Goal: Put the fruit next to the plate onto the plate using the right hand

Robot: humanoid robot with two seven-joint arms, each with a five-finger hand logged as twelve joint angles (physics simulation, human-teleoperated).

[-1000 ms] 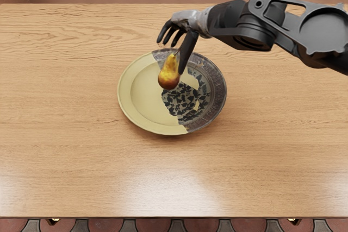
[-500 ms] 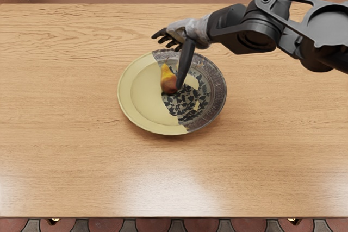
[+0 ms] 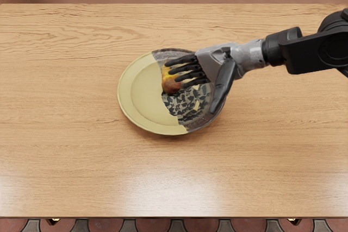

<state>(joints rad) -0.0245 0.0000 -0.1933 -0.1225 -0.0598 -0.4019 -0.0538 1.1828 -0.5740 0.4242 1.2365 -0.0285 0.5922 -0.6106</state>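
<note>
A yellow-brown pear (image 3: 171,85) lies on the plate (image 3: 138,88), near the line where its yellow half meets its black-patterned half. My right hand (image 3: 190,73) reaches in from the right and hovers low over the plate. Its fingers (image 3: 182,70) are spread flat across the top of the pear and hide part of it, while the thumb (image 3: 219,92) points down toward the plate's near right rim. The hand looks open, with nothing held. The left arm is out of sight.
The plate sits a little behind the middle of a wide wooden table (image 3: 70,134). The table's front edge runs along the bottom of the view, with tiled floor below it. My right forearm (image 3: 304,50) crosses the table's right side.
The pear left the fingers and dropped onto the plate. The right hand has since swung lower and to the right, and its fingers now lie spread over the fruit.
</note>
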